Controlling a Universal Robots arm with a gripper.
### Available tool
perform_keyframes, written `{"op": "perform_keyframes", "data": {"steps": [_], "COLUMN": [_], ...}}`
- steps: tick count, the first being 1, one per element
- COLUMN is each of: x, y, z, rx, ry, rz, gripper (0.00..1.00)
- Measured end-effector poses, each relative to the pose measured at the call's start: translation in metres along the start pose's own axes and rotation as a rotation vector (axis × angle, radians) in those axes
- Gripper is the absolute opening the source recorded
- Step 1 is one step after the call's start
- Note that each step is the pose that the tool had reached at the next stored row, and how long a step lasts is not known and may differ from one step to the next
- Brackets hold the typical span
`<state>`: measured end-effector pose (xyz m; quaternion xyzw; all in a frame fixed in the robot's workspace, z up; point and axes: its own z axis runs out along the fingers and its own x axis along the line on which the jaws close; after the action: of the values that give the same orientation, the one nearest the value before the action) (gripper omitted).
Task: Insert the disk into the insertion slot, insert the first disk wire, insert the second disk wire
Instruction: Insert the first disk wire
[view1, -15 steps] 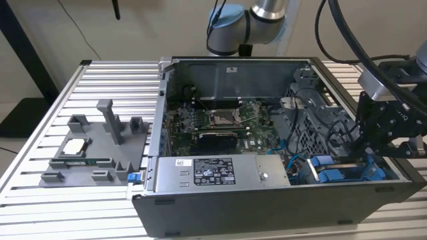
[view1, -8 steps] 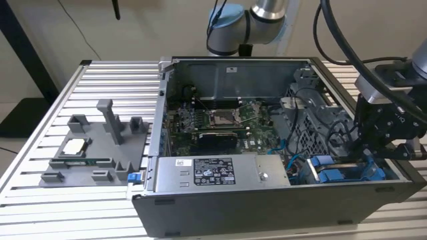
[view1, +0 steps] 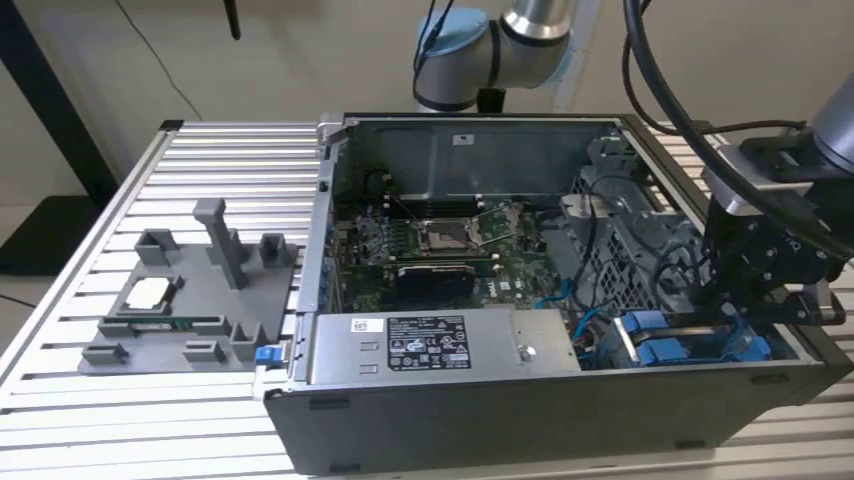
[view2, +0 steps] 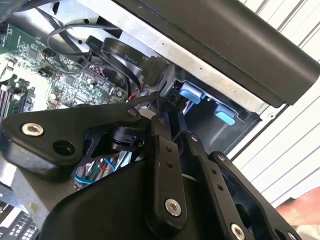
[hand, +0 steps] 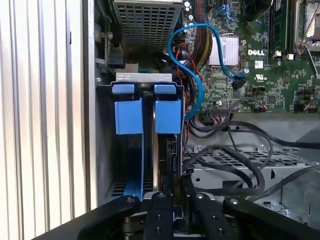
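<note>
Gripper (hand: 173, 196) hangs low inside the open computer case (view1: 534, 425), at its corner on the exterior view's right, pointed into the drive bay. I cannot tell whether it is clamped on anything, as its working end is lost among dark parts in both wrist views. Just ahead of it the disk (hand: 167, 116) stands on edge inside the insertion slot (hand: 102, 150), its blue caddy handle level with a second blue handle beside it. Black cables (hand: 240, 165) loop just beside the bay. Past the handles a blue cable (hand: 185, 55) curls across to the motherboard (hand: 265, 75). In the exterior view the grey power-supply box (view1: 441, 345) lies along one wall of the case. Farther off, on the exterior view's left, a grey fixture (view1: 187, 300) sits on the slatted table (view1: 80, 400)
</note>
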<state>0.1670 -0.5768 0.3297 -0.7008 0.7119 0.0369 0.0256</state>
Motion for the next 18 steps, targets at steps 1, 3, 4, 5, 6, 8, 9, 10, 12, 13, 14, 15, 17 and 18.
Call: {"op": "perform_keyframes", "data": {"steps": [1, 3, 4, 5, 6, 8, 9, 10, 12, 13, 14, 15, 17, 18], "x": [0.0001, 0.0001, 0.0001, 0.0000, -0.0002, -0.0009, -0.0013, -0.0017, -0.0026, -0.0031, -0.0037, -0.0043, -0.0055, -0.0064], "y": [0.0003, 0.0007, 0.0008, 0.0009, 0.0009, 0.0011, 0.0012, 0.0013, 0.0016, 0.0018, 0.0021, 0.0022, 0.0026, 0.0027], "z": [0.0007, 0.0008, 0.0006, -0.0005, -0.0031, -0.0112, -0.0156, -0.0201, -0.0295, -0.0339, -0.0384, -0.0428, -0.0509, -0.0537], "rx": [0.0001, 0.0001, 0.0001, 0.0001, 0.0003, 0.0006, 0.0006, 0.0006, 0.0006, 0.0006, 0.0007, 0.0008, 0.0011, 0.0013], "ry": [0.0004, 0.0005, 0.0001, -0.0020, -0.0032, -0.0026, -0.0028, -0.0025, -0.0025, -0.0025, -0.0028, -0.0025, -0.0028, -0.0025], "rz": [0.000, 0.001, 0.002, 0.003, 0.005, 0.007, 0.007, 0.007, 0.007, 0.007, 0.008, 0.009, 0.012, 0.013], "gripper": [0.20, 0.27, 0.27, 0.27, 0.27, 0.27, 0.27, 0.27, 0.27, 0.27, 0.27, 0.27, 0.27, 0.27]}}
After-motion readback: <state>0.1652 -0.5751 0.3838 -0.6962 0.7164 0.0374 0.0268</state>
